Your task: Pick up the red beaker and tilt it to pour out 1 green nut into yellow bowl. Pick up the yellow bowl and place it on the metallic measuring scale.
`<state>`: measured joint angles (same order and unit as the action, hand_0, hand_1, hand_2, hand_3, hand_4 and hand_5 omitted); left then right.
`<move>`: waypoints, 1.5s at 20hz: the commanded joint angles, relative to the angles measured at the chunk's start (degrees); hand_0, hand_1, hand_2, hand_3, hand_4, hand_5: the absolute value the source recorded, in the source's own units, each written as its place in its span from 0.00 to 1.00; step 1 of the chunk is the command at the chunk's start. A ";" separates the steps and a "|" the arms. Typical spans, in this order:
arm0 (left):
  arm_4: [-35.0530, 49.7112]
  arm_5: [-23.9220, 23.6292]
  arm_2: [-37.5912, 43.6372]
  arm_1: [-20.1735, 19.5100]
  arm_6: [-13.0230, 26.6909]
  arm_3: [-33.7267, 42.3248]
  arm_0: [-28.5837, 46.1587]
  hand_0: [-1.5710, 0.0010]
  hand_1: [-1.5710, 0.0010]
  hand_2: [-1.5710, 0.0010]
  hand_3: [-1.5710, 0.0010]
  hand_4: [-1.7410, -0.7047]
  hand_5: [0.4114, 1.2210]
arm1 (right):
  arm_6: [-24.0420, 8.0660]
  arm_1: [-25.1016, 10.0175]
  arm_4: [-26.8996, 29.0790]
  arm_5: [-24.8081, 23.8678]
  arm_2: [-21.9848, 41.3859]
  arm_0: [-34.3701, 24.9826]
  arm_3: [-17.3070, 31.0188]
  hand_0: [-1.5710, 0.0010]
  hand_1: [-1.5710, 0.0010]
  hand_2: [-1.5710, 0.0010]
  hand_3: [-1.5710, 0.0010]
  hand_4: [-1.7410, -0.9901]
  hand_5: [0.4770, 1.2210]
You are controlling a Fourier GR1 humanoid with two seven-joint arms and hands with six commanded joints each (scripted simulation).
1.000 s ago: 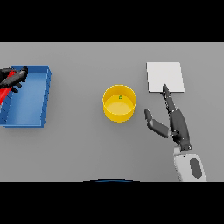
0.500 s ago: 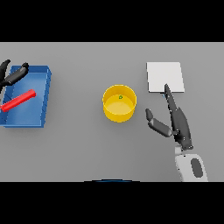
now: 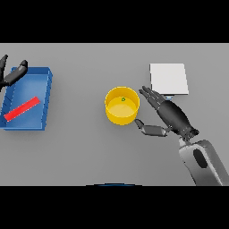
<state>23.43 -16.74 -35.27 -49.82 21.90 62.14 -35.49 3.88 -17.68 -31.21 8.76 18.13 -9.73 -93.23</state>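
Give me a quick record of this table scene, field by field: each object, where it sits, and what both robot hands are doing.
yellow bowl: table centre, upright, a green nut inside
red beaker: lying flat in the blue tray, far left
metallic measuring scale: right of the bowl, nothing on it
right robot hand: open, fingers by the bowl's right side, thumb low near its base
left robot hand: at the tray's upper left corner, open, holding nothing
bowl on scale: not yet
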 commanded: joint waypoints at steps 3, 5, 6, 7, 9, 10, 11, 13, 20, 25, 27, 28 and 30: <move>-0.30 -0.18 -0.41 0.78 -0.73 -0.26 0.09 1.00 1.00 1.00 1.00 0.99 0.32 | 1.76 -3.26 -7.24 3.94 6.01 -7.09 2.95 1.00 1.00 1.00 1.00 0.68 0.30; 0.09 0.34 -0.33 0.50 -1.00 -0.15 0.71 1.00 1.00 1.00 1.00 0.99 0.32 | 4.12 -5.72 -10.85 6.22 8.97 -10.88 4.57 1.00 1.00 1.00 1.00 0.68 0.30; 0.25 0.45 -0.42 0.57 -0.64 0.24 0.69 1.00 1.00 1.00 1.00 0.99 0.33 | 4.51 -6.01 -12.29 7.46 10.56 -12.66 6.02 1.00 1.00 1.00 1.00 0.69 0.31; 0.41 0.37 -0.37 0.50 -0.83 0.55 0.95 1.00 1.00 1.00 1.00 0.99 0.33 | 5.15 -6.29 -13.15 8.46 11.55 -14.66 7.77 1.00 1.00 1.00 1.00 0.70 0.31; 0.73 0.14 0.06 0.18 -0.94 0.77 1.07 1.00 1.00 1.00 1.00 0.99 0.33 | 6.94 -6.71 -14.81 10.07 13.60 -18.37 10.81 1.00 1.00 1.00 1.00 0.71 0.31; 0.91 0.50 0.12 0.49 -1.13 0.29 0.93 1.00 1.00 1.00 1.00 0.99 0.34 | 8.41 -6.89 -15.64 10.89 15.03 -19.19 11.60 1.00 1.00 1.00 1.00 0.70 0.31; 0.82 0.36 -0.10 0.89 -0.69 0.29 0.67 1.00 1.00 1.00 1.00 0.98 0.34 | 8.49 -6.39 -16.41 11.28 15.85 -21.00 13.88 1.00 1.00 1.00 1.00 0.70 0.31; 1.18 0.39 0.38 -0.26 -0.98 1.12 1.28 1.00 1.00 1.00 1.00 0.98 0.34 | 8.08 -5.86 -17.78 13.42 17.89 -22.98 16.41 1.00 1.00 1.00 1.00 0.69 0.31; 1.58 0.31 0.81 -0.18 -2.14 0.86 1.92 1.00 1.00 1.00 1.00 0.98 0.34 | 8.98 -3.95 -21.37 15.88 22.50 -29.01 24.63 1.00 1.00 1.00 1.00 0.64 0.32; 1.66 0.79 0.89 0.02 -2.67 0.28 1.82 1.00 1.00 1.00 1.00 0.99 0.34 | 8.91 -2.28 -21.94 17.85 24.02 -31.32 28.64 1.00 1.00 1.00 1.00 0.60 0.36; 2.11 1.11 1.38 -0.38 -3.68 0.26 2.32 1.00 1.00 1.00 1.00 0.99 0.34 | 7.73 -1.15 -21.16 18.72 23.69 -30.61 28.66 1.00 1.00 1.00 1.00 0.58 0.38; 2.13 1.04 1.43 -0.55 -3.43 0.28 2.36 1.00 1.00 1.00 1.00 0.99 0.34 | 6.90 -1.32 -20.89 19.46 23.21 -30.76 28.70 1.00 1.00 1.00 0.99 0.56 0.42; 2.17 0.75 1.18 -0.85 -2.61 1.63 2.47 1.00 1.00 1.00 1.00 0.99 0.34 | 6.16 -1.27 -20.61 20.40 22.90 -31.01 28.62 0.93 0.94 0.94 0.94 0.51 0.49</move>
<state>25.60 -15.98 -34.09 -50.65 19.20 63.79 -33.03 10.08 -18.94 -51.81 29.16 41.02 -40.75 -64.63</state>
